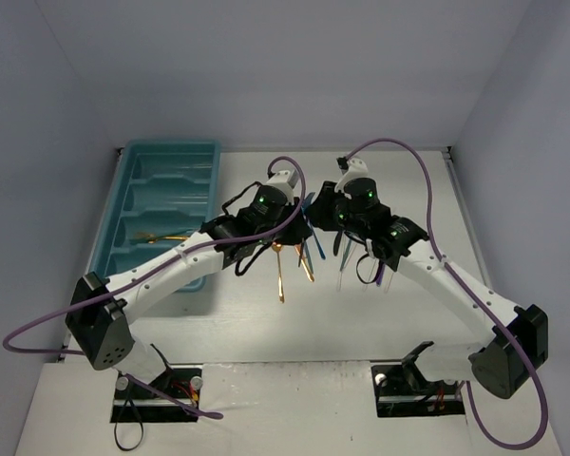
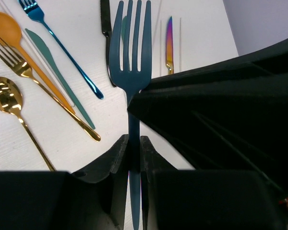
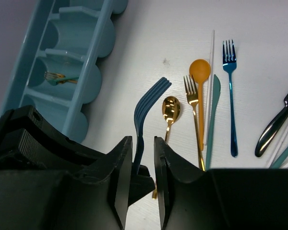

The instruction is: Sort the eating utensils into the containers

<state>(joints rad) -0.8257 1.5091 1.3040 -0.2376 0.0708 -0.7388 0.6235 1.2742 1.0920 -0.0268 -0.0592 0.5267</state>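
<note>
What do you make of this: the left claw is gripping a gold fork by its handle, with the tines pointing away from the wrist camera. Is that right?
Not quite. The fork in the left claw is dark blue, not gold, as the left wrist view shows. The rest holds: it is gripped by its handle, with the tines pointing away from the wrist camera.

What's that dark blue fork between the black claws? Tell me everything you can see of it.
The dark blue fork has four long tines and a slim, straight handle. Its finish is matte, like coated metal. It looks raised above the white table, with its tines pointing away from the left gripper, whose fingers pinch the handle. The right gripper straddles the handle too, its jaws set wider than the handle. Whether it touches the fork is unclear.
</note>
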